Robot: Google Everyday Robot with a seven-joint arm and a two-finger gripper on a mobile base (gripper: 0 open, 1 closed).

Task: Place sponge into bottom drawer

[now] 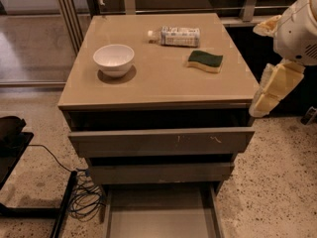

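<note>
Gripper [270,92]: at the right edge of the scene, carried on a white arm, hanging off the worktop just beside its near right corner, well above the worktop's height. It touches nothing on the worktop. It is open, and nothing is seen in its hold.
Sponge [205,60]: lying flat on the right half of the worktop, green face up with yellow foam showing along its near edge.
Sponge relative to gripper: to the left of the gripper and somewhat farther back, clearly apart from it, with bare worktop and the worktop's right edge between them.
Worktop [168,88]: tan cabinet top carrying three items.
Bowl [113,59]: white, upright, on the left half, well apart from the sponge.
Bottle [174,35]: lying on its side at the far middle, cap to the left, just beyond the sponge and not touching it.
Top drawer [161,142]: pulled out slightly, with light scratches on the front (right of centre).
Middle drawer [161,173]: also standing out a little, less than the one above.
Bottom drawer [158,221]: pulled out far toward the near side, its flat grey floor and thin side walls in view, directly below the worktop's near edge.
Cables [84,202]: dark loops on the speckled floor, left of the bottom drawer.
</note>
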